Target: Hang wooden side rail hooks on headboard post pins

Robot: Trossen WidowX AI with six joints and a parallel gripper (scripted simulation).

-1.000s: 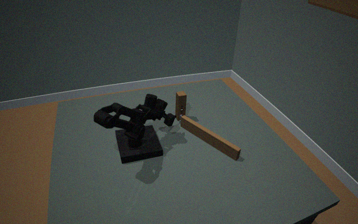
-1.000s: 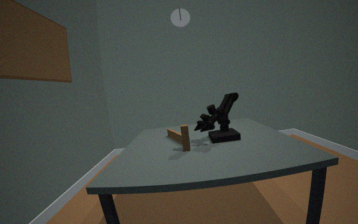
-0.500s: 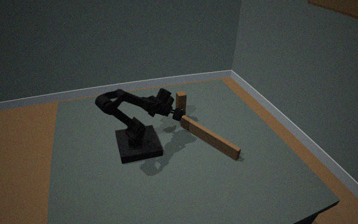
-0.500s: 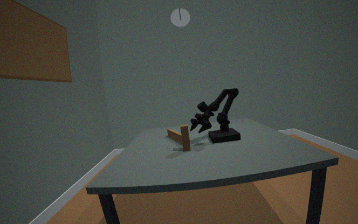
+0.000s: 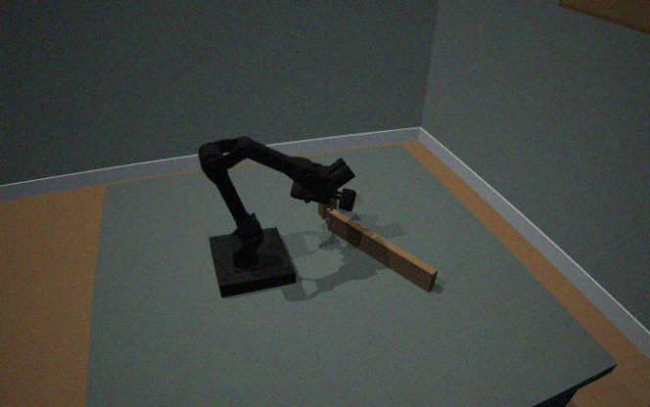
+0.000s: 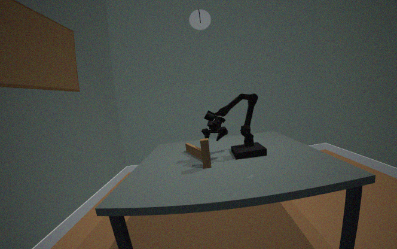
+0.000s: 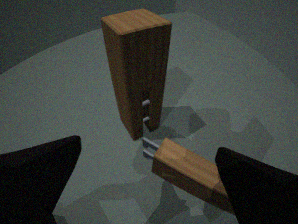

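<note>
While the black base (image 5: 281,271) (image 6: 239,154) sits toward the counter's (image 5: 343,342) (image 6: 239,185) (image 7: 50,100) L edge in the top view, the arm (image 5: 228,193) (image 6: 249,112) rises from it, bends at the elbow & slopes down to the R. Next along, the pincer (image 5: 325,198) (image 6: 212,138) (image 7: 150,151) is released, fingers wide apart w/ nothing btwn them, held up over the counter near the post & the rail's hooked end. Wooden post (image 5: 322,210) (image 6: 205,154) (image 7: 135,65) comes next, upright & partly hidden behind the pincer from the top cam; wrist cam shows 2 pins (image 7: 146,102) in its slot, one above the other. Just beside it, 2 steel hooks (image 7: 150,143) stick out of the rail's end toward the post, outside the slot & apart from the pins, so rail's not hung. Rail (image 5: 382,247) (image 6: 194,152) (image 7: 190,170) itself stands on its narrow side on the counter, running from near the post toward the counter's near R corner, far end down on the surface but well short of that corner & the R edge
</note>
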